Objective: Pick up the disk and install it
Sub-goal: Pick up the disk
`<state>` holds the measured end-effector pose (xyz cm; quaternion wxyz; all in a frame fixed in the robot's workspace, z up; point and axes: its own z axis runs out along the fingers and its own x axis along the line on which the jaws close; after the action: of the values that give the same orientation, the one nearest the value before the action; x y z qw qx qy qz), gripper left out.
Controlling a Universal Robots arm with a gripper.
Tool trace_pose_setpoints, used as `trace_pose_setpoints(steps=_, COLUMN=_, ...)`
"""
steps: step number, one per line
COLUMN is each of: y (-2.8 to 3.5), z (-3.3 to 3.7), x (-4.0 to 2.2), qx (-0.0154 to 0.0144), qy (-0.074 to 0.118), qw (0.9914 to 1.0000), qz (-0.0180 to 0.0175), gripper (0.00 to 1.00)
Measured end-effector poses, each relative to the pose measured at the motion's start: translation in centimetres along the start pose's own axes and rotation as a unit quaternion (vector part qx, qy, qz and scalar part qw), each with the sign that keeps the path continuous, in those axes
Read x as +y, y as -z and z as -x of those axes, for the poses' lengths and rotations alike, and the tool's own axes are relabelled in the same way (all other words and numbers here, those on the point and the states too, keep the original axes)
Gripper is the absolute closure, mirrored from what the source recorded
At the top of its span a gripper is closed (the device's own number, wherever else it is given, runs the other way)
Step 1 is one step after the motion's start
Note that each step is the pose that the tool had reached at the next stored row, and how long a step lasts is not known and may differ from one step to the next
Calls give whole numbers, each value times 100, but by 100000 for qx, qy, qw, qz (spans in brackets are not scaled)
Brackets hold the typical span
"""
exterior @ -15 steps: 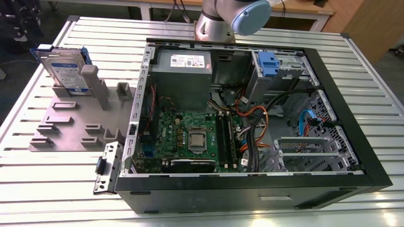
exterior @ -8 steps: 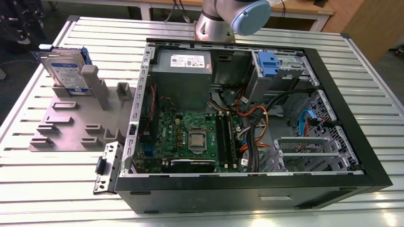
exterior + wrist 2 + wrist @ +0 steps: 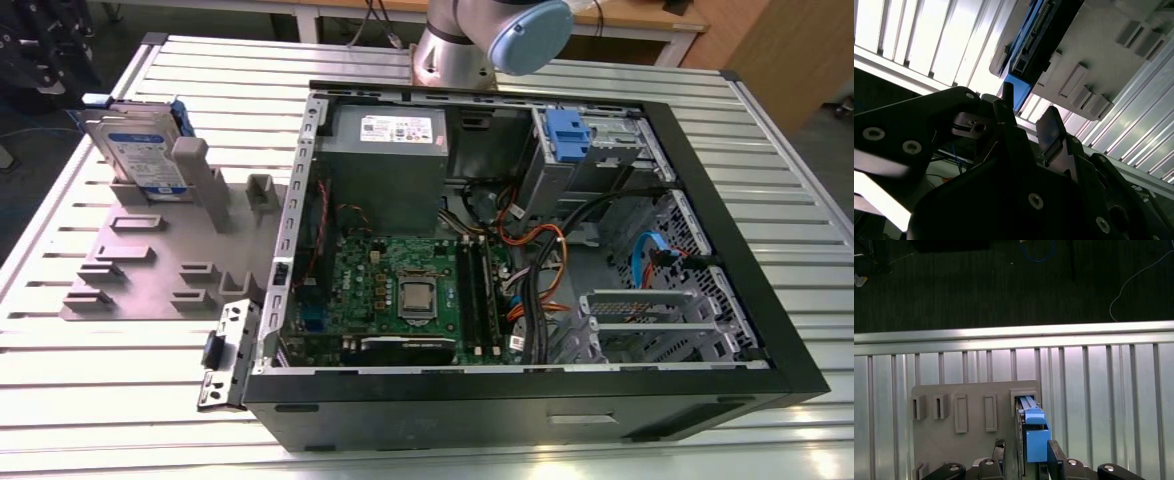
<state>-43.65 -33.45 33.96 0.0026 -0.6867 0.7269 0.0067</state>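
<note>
The disk [image 3: 140, 150], a silver drive with a white-and-blue label in a blue frame, stands upright in a slot of the grey holder [image 3: 147, 270] on the exterior view's left. In the first wrist view I look down on the disk's [image 3: 1036, 437] blue top edge, and my gripper [image 3: 1026, 450] is open with one dark finger [image 3: 999, 446] on each side of it. In the second wrist view the fingertips [image 3: 1006, 100] point at the disk's [image 3: 1021, 92] blue end beside the holder [image 3: 1094, 60]. No contact with the disk is visible.
An open computer case [image 3: 747, 300] lies on the slatted metal table [image 3: 107, 380], with a motherboard, a grey power supply [image 3: 387, 150] and a drive bay holding a blue bracket [image 3: 567, 135]. The holder's [image 3: 954, 450] other slots stand beside the disk. Beyond the table's edge [image 3: 1014, 333] lies dark floor.
</note>
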Motion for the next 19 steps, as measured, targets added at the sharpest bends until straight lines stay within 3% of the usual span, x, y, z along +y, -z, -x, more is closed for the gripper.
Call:
trace_pose_setpoints(steps=5, y=-1, z=0, x=0, qx=-2, qy=-1, qw=100000, qz=0, gripper=53)
trace_pose_setpoints(steps=6, y=-1, z=0, x=0, qx=0, qy=-2, qw=100000, qz=2, gripper=47)
trace_pose_setpoints(steps=12, y=-5, z=0, x=0, qx=22, qy=4, qw=100000, qz=-26, gripper=47)
trace_pose_setpoints(steps=19, y=-53, z=14, x=1, qx=18, qy=6, qw=100000, qz=-120, gripper=47)
